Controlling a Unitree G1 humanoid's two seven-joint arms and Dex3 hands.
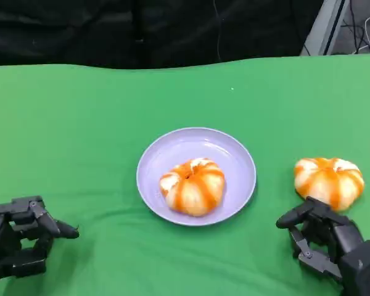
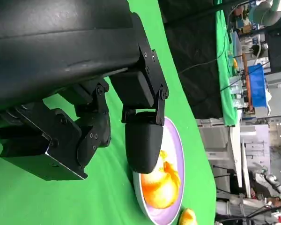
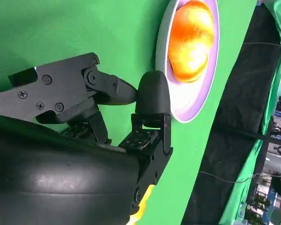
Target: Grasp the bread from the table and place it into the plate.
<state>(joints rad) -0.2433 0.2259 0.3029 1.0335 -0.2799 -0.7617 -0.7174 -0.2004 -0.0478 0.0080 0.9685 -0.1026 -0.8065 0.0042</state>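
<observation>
**One bun plated, one bun on the cloth, both hands low**

Head view. Green-covered desk [image 1: 80,123] fills most of the frame; dark backdrop along the top edge.

Lavender plate [image 1: 172,148] sits at centre frame. A round bread [image 1: 193,185] with orange stripes lies in it, toward the plate's lower half.

Second bread [image 1: 329,179], same striping, rests on the green cloth at right of frame, well apart from the plate.

Right hand [image 1: 324,237] at lower right of frame, just below the second bread. Fingers nearly closed, holding nothing; the uppermost fingertip is just beside the bun's lower edge, contact cannot be told. Right wrist view: fingertips together over the cloth, the plate [image 3: 187,105] and its bread [image 3: 192,40] beyond them, a sliver of yellow-orange at the frame's lower edge beside the shell.

Left hand [image 1: 24,243] at lower left of frame, just above the cloth, fingers parted, nothing in them. Left wrist view: fingers [image 2: 143,145] hang apart above the cloth; plate [image 2: 175,145] with bread [image 2: 164,185] at lower centre; a bit of the other bun [image 2: 187,218] at bottom edge.
</observation>
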